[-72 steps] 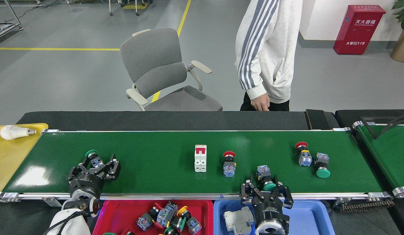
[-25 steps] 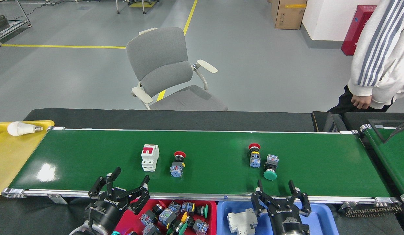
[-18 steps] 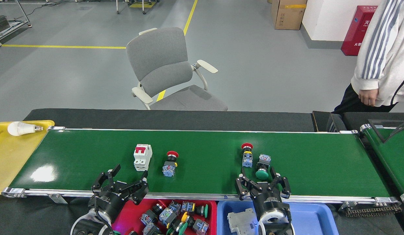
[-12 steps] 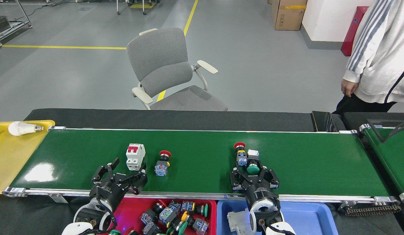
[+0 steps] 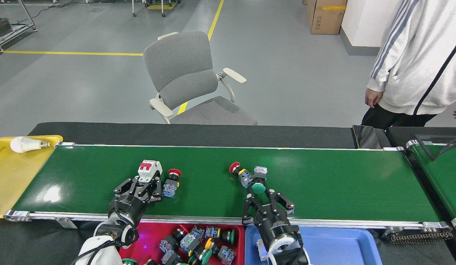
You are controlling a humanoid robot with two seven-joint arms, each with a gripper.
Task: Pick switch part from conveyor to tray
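Our right hand (image 5: 266,197), fingers closed, holds the green-capped switch (image 5: 258,187); we should lift it clear of the red-capped switch (image 5: 239,171) touching it. Left hand (image 5: 139,188) looks clenched around the white breaker (image 5: 148,171), can't confirm.

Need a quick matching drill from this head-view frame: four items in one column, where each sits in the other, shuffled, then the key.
Things:
1. light bulb
2. white breaker with red toggle
3. green-capped push button
4. pile of loose push buttons

Places:
A. in the red tray below the belt's near rail
B. over the conveyor, in the right gripper's fingertips
C. on the yellow tray at the belt's left end
D. on the conveyor, at the left gripper fingertips

Pairs: 1-C, 2-D, 3-B, 4-A
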